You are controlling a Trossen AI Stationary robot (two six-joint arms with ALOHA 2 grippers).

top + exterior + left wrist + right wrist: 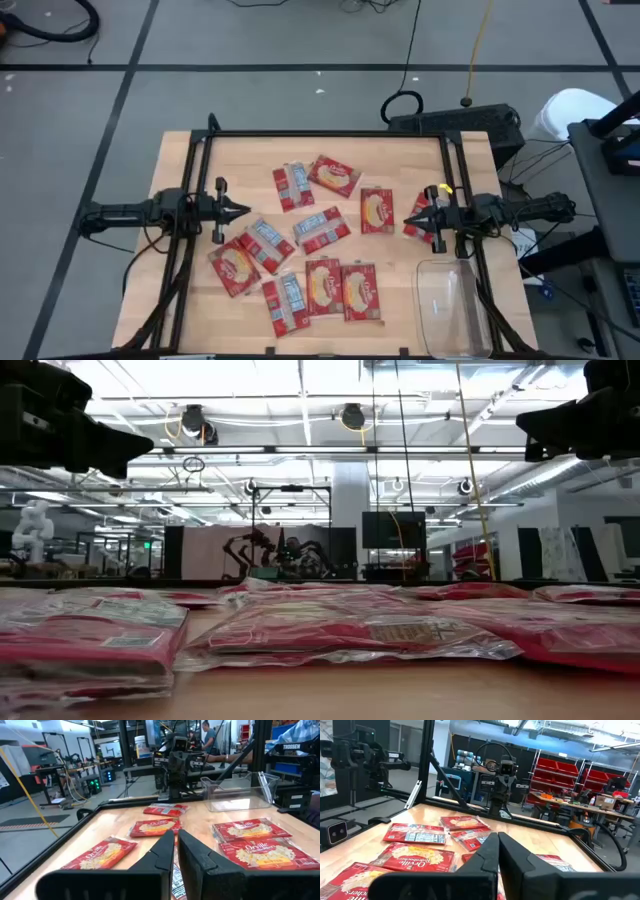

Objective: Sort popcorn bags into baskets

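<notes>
A: left gripper (243, 211) has its fingers together, nothing in them; flat, glossy red popcorn bags (322, 229) are scattered mid-table.

B: right gripper (409, 222) pinched together and bare too. The high and left wrist views show the clear, round-cornered basket (452, 307) at the table's near-right corner.

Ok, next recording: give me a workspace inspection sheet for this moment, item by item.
Surface: wooden table inside a dark frame, bare wood around the packets.
Job's things: about a dozen red popcorn bags scattered flat mid-table, some overlapping; clear bin at the near right corner, no packet seen in it.
Clutter: nothing seen on the table.
Grippers: left gripper shut, empty, raised over the table's left side; right gripper shut, empty, raised over the right side.
Cables: black and yellow leads on the floor behind the table.
Surroundings: lab with racks and red bins; a person far behind.
</notes>
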